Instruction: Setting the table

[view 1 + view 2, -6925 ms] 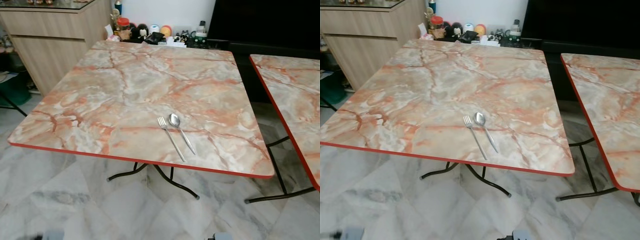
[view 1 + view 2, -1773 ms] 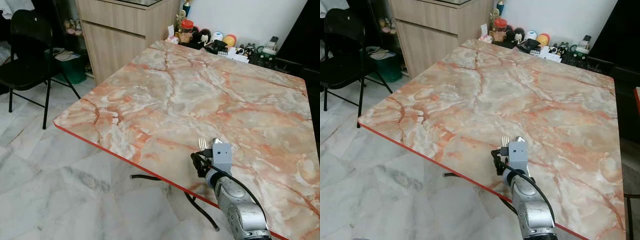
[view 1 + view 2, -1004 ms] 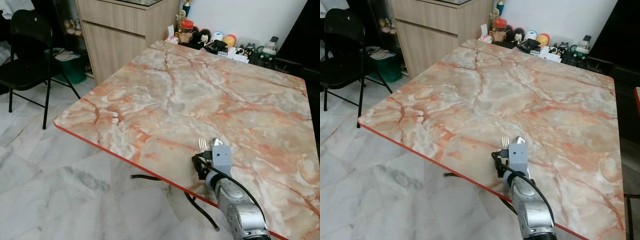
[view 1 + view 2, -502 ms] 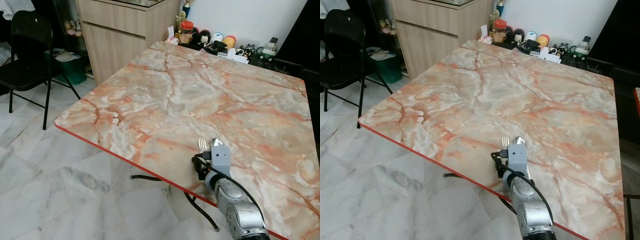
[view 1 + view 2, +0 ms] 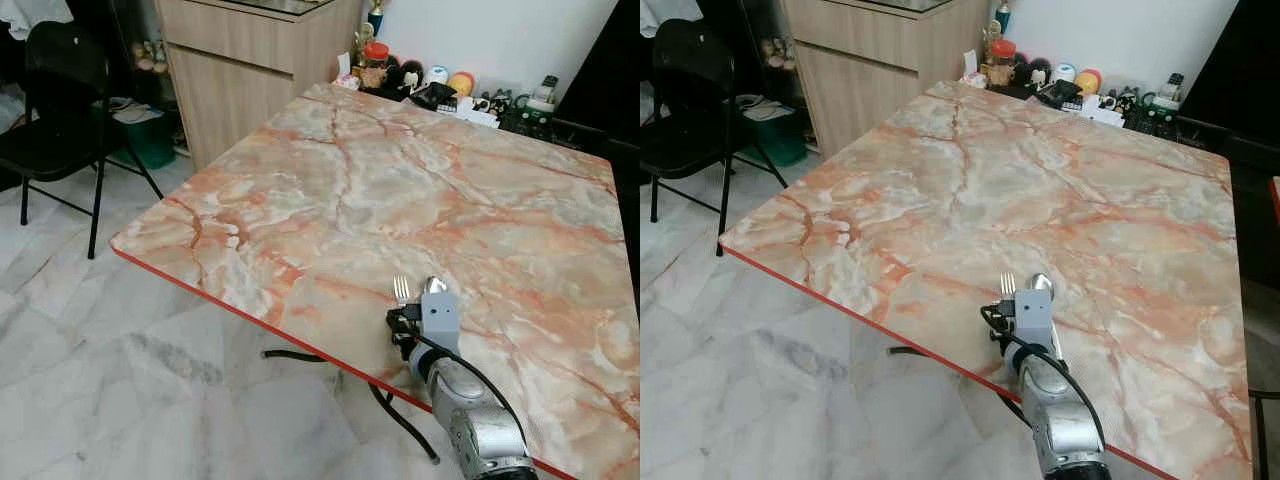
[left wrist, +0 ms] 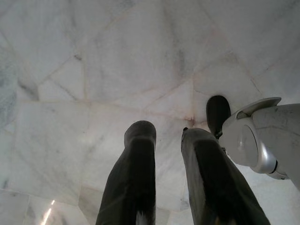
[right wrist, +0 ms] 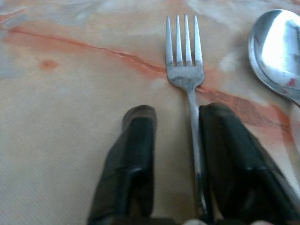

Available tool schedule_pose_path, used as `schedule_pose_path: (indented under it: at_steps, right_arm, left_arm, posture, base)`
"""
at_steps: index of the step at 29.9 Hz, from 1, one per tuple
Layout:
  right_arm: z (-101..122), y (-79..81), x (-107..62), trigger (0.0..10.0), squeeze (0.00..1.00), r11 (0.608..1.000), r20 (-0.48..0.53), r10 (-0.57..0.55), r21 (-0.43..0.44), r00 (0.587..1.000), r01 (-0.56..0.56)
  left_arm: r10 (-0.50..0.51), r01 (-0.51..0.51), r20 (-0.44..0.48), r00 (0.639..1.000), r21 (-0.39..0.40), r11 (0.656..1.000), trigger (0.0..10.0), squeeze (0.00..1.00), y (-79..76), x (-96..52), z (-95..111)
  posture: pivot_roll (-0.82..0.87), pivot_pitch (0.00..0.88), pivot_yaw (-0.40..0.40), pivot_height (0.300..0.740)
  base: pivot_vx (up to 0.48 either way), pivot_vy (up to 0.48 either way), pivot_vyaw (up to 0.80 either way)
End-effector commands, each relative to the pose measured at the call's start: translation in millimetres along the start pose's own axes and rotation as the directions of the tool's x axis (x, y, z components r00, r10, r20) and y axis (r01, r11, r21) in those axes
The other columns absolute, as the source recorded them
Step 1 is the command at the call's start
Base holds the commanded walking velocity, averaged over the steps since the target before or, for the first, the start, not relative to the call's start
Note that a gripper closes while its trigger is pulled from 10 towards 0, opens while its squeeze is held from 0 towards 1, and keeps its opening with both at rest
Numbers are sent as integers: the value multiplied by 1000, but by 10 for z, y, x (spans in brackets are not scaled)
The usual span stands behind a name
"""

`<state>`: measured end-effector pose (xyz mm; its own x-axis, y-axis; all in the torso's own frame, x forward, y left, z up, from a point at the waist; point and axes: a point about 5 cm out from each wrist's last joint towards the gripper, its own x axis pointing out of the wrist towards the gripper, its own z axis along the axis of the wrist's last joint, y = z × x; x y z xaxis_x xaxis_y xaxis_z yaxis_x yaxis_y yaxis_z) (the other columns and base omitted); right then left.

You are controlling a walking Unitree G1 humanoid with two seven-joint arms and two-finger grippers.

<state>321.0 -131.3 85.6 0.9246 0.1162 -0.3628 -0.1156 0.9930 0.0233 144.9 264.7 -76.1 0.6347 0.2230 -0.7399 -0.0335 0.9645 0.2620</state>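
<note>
The right gripper rests low on the pink-veined marble worktop, jaws apart astride the silver metal fork; the shiny steel spoon lies at the fork's three o'clock. The left gripper hangs over the floor, jaws apart.

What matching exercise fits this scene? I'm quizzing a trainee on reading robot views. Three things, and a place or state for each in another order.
1. fork
2. spoon
3. left gripper

A. hangs over the marble floor
B. handle lies between the right gripper's open fingers
C. lies on the table beside the fork

Pairs: 1-B, 2-C, 3-A
</note>
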Motion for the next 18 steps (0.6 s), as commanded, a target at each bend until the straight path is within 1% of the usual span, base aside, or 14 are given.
schedule_pose_path:
  at_steps: [1, 7, 15, 18]
  right_arm:
    - [-238, -53, -7, 0, 0, 1000, -106, -27, -11, 994, 25]
    - [-263, -37, -4, 0, 0, 1000, -111, -21, -13, 994, 20]
    - [-281, -59, -6, 0, 0, 1000, -113, -25, -15, 993, 23]
    - [-273, -51, -1, 0, 0, 1000, -107, -23, -10, 994, 22]
  left_arm:
    - [-15, 16, -32, 999, 23, 1000, 10000, 0, -10, -27, -91]
    - [-16, 17, -30, 999, 25, 1000, 10000, 0, -8, -27, -89]
    - [-20, 21, -34, 999, 29, 999, 10000, 0, -22, -28, -95]
    - [-21, 22, -23, 1000, 28, 999, 10000, 0, -32, -18, -64]
  posture:
    - [101, 171, -44, 740]
    - [105, 171, -44, 740]
    - [104, 170, -45, 740]
    - [105, 169, -46, 740]
  base:
    - [0, 0, 0]
    - [0, 0, 0]
    - [0, 0, 0]
    - [0, 0, 0]
